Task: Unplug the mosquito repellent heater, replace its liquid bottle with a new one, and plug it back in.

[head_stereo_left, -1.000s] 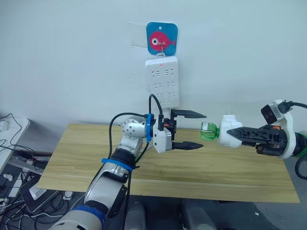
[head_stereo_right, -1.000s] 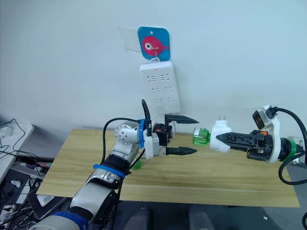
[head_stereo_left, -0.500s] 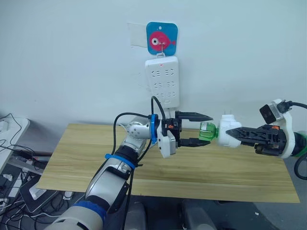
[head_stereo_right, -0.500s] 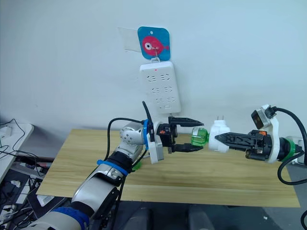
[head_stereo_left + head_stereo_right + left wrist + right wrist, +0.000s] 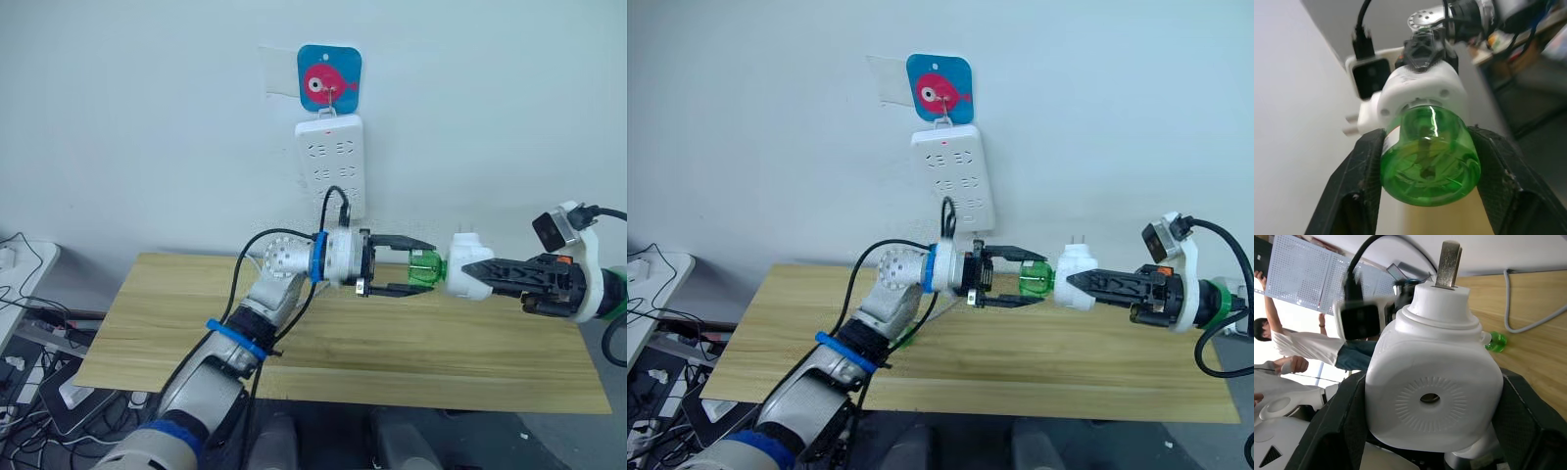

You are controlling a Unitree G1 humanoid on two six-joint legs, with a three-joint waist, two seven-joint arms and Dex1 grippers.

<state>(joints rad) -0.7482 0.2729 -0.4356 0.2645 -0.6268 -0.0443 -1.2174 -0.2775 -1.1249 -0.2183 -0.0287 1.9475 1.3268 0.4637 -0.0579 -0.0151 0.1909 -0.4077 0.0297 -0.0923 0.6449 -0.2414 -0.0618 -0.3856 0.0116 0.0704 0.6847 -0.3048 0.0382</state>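
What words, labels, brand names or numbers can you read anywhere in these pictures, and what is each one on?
None can be read.
The blue sign above the power strip: a pink fish picture, no letters.
The green liquid bottle: its label edge is too blurred to read.
The mosquito repellent heater: plain white, only a ribbed ring around its vent.
The camera modules on the wrists: no legible print.

One heater, two green bottles, one power strip, one fish hook, one table, two hands.
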